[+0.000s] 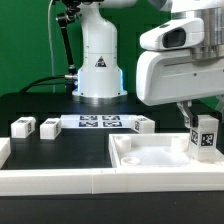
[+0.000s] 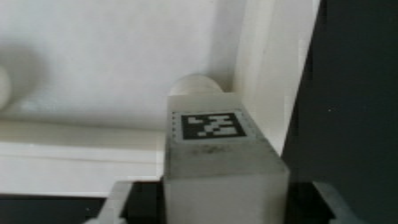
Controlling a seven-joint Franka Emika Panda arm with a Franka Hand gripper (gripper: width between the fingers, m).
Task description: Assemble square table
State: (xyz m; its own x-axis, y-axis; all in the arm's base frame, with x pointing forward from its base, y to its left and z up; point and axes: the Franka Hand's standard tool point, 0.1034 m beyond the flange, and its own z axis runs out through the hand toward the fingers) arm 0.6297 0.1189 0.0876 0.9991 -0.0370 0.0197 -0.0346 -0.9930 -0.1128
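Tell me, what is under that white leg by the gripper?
Under the leg, which sits between the fingers of the gripper, is the white tabletop: its floor and raised rim show around it. The spot right beneath is covered, so contact cannot be seen.

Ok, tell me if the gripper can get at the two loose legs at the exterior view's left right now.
Probably not yet. The gripper has a tagged leg between its fingers at the tabletop corner. The two loose legs lie in the open, nothing over them, but it must let go first.
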